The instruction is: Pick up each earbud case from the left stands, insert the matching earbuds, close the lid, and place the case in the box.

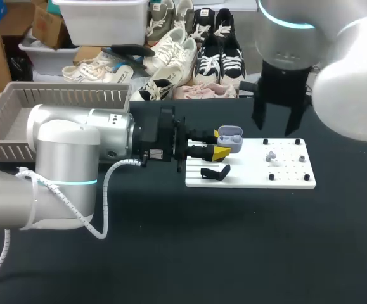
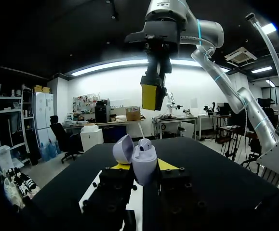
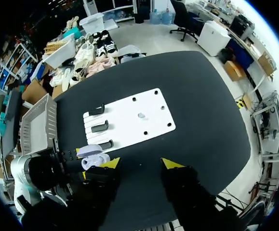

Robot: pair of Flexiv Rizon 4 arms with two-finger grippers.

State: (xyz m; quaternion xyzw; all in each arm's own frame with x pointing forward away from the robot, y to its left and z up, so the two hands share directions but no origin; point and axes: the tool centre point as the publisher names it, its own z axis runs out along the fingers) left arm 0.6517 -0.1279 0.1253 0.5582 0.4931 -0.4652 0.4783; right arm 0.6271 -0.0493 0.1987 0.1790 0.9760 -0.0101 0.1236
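My left gripper [image 1: 220, 143] is shut on a lavender earbud case [image 1: 230, 139], held over the left end of the white board [image 1: 278, 174]. The case [image 2: 144, 164] stands between its yellow tips with the lid [image 2: 123, 148] open and one earbud [image 2: 145, 143] seated inside. Another earbud [image 1: 270, 156] lies on the board among black pegs. My right gripper [image 3: 141, 163] hangs high above the board, open, with nothing between its fingers. From that height I see the case [image 3: 93, 156], the loose earbud [image 3: 141, 115] and three black stands [image 3: 99, 126]. In the left wrist view the right gripper [image 2: 152, 98] hangs above the case.
A grey slatted basket [image 1: 9, 101] sits at the table's back left, behind my left arm [image 1: 88, 142]. One black stand [image 1: 215, 172] shows on the board's near left side in the head view. Black pegs [image 1: 302, 158] stick up from the board's right part.
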